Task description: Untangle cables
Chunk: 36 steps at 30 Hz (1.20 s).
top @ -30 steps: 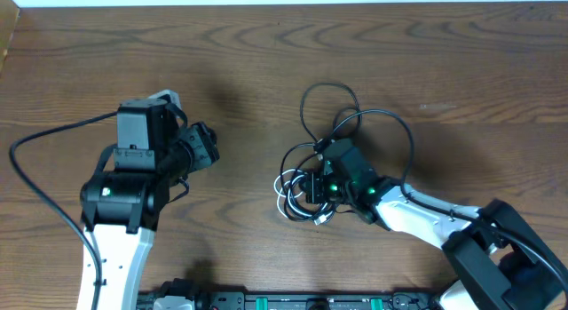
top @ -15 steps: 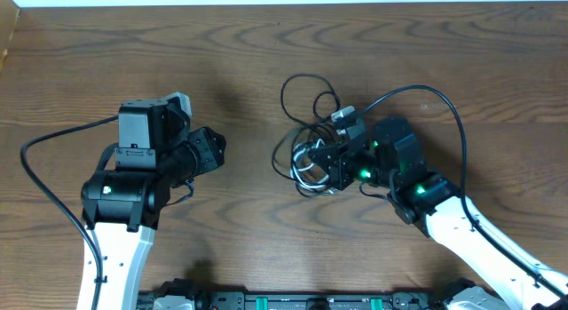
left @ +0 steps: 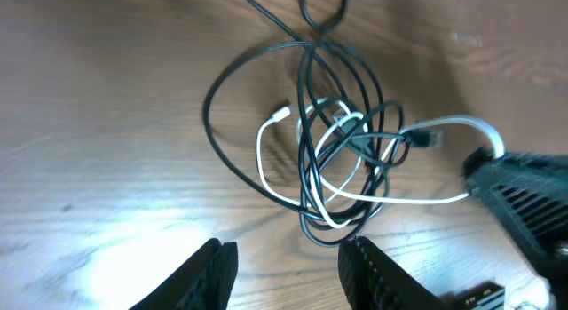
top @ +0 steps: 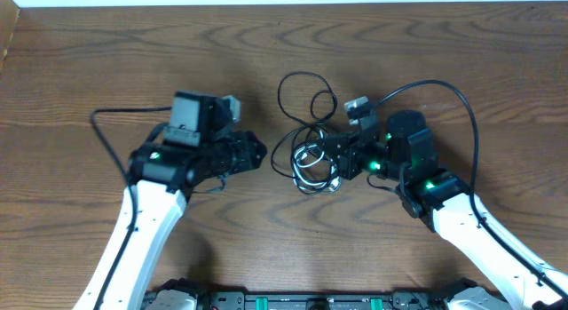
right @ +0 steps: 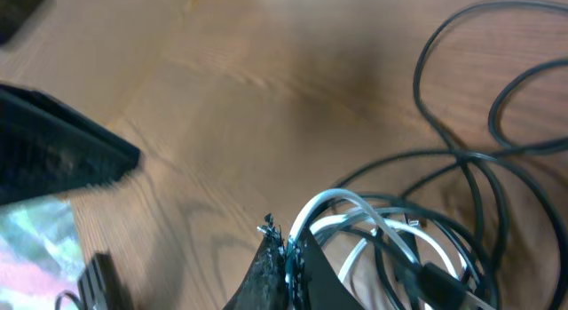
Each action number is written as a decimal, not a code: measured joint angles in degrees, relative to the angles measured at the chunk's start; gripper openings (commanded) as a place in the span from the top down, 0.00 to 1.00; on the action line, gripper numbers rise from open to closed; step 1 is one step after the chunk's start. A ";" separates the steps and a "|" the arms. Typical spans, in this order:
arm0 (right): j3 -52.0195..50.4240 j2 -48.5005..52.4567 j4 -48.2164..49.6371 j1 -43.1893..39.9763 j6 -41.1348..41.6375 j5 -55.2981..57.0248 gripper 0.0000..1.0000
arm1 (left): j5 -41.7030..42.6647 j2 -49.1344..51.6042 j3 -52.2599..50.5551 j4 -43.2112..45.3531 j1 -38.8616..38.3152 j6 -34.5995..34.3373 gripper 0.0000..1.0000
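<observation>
No writing, label, brand mark or number can be read here: not on the black housings of the left arm (top: 191, 123) or right arm (top: 410, 143), nor on the cables (left: 342, 155). A pale blurred patch (right: 35, 248) at the near left of the right wrist view may carry print, but it is illegible.

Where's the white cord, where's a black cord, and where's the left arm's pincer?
white cord (left: 408, 202), left wrist view, on its straight lower stretch.
black cord (left: 207, 119), left wrist view, left edge of the big loop.
left pincer (left: 286, 257), left wrist view, midway between its open fingertips.
</observation>
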 measured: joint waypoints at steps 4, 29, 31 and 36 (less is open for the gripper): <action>0.02 -0.02 3.74 -1.88 1.53 -3.06 0.99 | 0.04 4.79 0.00 4.72 -4.68 -1.97 0.56; 0.15 -22.01 2.71 -18.03 1.60 -6.93 0.97 | -12.72 30.38 0.00 19.80 -14.91 -16.52 0.92; 0.39 -21.99 -2.34 -20.39 1.20 -5.75 0.87 | -13.99 30.38 0.00 19.98 -14.91 -16.63 0.92; 0.70 -19.12 -17.68 -20.20 0.70 -3.52 0.67 | -10.86 30.38 0.00 22.91 -14.88 -16.65 0.92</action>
